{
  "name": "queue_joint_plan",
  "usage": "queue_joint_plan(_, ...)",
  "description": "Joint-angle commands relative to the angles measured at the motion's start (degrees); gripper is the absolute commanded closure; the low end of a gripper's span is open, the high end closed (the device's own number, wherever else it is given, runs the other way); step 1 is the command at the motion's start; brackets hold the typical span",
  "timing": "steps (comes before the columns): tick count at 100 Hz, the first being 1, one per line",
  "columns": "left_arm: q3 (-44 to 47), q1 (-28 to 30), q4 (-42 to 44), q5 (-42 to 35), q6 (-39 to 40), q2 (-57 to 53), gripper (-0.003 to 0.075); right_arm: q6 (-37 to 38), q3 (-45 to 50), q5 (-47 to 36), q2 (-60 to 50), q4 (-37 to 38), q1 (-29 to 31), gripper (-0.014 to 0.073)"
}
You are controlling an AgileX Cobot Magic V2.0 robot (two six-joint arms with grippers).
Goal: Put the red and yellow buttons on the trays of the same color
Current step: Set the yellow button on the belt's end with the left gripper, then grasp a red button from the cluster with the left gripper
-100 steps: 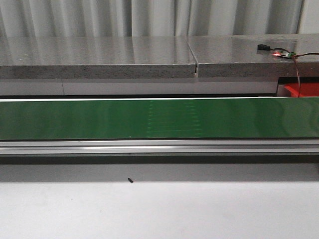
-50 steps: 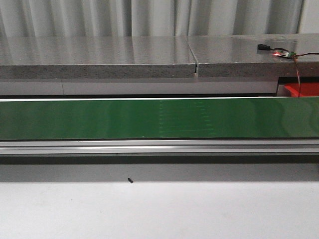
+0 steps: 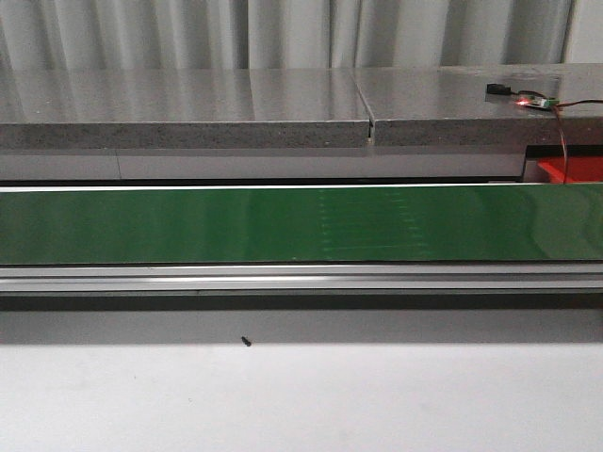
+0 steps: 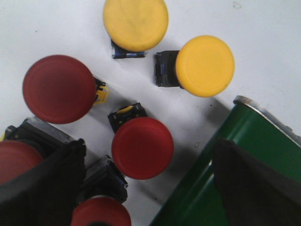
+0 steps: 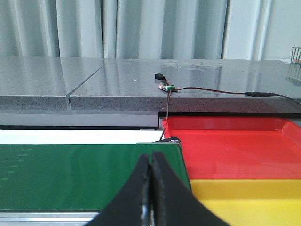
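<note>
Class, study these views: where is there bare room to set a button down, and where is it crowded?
Free: the green conveyor belt between the grey counter and the white table, plus the red tray and yellow tray past the belt's end. Crowded: the table beneath the left gripper, where red buttons and yellow buttons cluster.

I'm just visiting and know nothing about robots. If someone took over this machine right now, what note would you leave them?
Left gripper: jaws open, empty, hovering over the buttons.
Right gripper: jaws shut, empty, above the green belt.
Buttons: two yellow and at least four red, e.g., lying on the white table beside the belt's end.
Trays: red tray and yellow tray, showing no buttons.
Done: nothing visible. Left: sort all buttons.
</note>
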State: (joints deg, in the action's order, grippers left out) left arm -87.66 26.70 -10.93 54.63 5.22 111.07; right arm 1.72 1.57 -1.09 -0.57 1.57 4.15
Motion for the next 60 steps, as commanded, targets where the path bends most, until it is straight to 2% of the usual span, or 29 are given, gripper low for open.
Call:
queue_joint_plan(1,-1.89,0.01,-0.44,-1.35,0.39,-2.59,0.0239,-0.20,-0.83,-4.24,-1.21,0.69,-0.16,0.0660)
queue_joint_plan(60,-1.99,0.01,-0.36,-3.91,0.39,1.22,0.0250,-0.20,-0.83,-4.24,-1.21,0.69,-0.16,0.0660)
